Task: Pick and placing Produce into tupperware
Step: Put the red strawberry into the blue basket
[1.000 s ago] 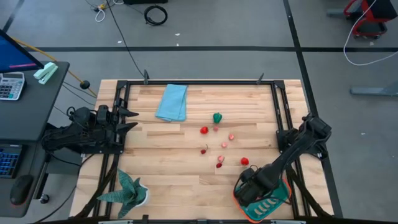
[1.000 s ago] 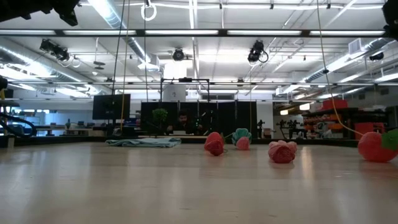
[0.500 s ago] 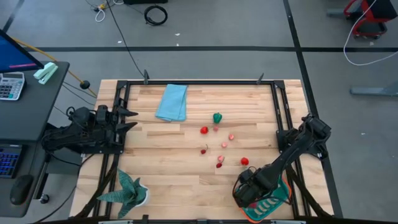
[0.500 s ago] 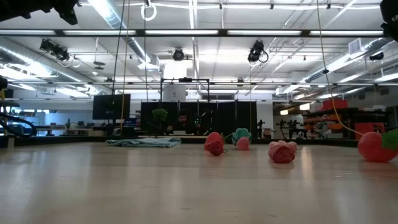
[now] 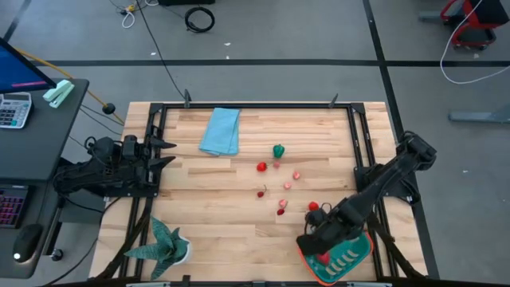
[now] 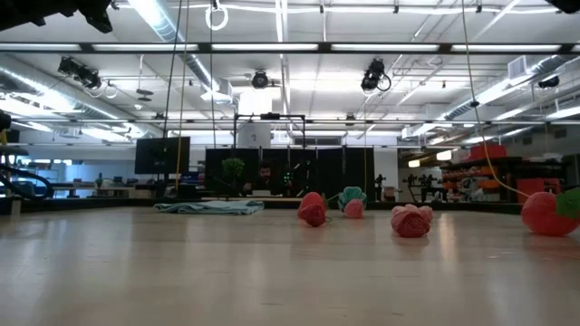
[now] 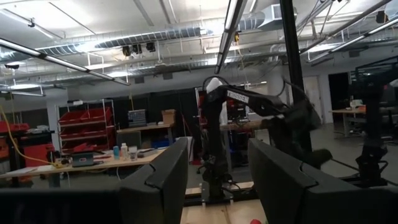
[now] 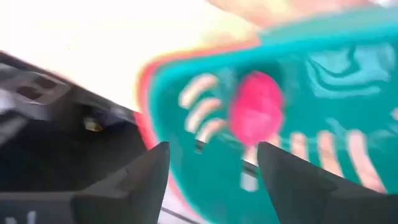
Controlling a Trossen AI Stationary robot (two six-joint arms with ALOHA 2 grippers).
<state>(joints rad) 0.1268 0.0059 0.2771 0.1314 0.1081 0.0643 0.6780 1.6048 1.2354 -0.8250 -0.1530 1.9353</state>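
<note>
Parked just inside the left edge of the desk [image 5: 239, 231]: left claw [image 5: 165, 153], fingers partly open with nothing between them, as its wrist view shows; likely waiting, since every loose piece lies nearer the other arm.

Near the front left corner, a green star-shaped plant [image 5: 163, 243], no part of the job. Toward the back edge, left of centre, a light blue folded cloth [image 5: 220, 131], flat and untouched.

Scattered around the desk's middle, the produce still to be moved: one green piece [image 5: 278, 150] farthest back, a red piece [image 5: 261, 167] just in front of it, several small pink and red ones [image 5: 296, 174] trailing toward the front right, and a red one [image 5: 314, 206] closest to the container. Some close together, but probably one pick per trip.

At the front right corner, the tupperware [image 5: 358, 257], teal with an orange rim, close to the right arm's base, presumably for short carries. Inside, on the pale slot marks, one pink-red piece [image 8: 255, 116], lying free. Whether more pieces sit under the arm: cannot tell.

Right claw [image 5: 317, 243] over the container's left part, fingers spread wide and gripping nothing. Judged: a drop just made, with the scattered pieces left.
</note>
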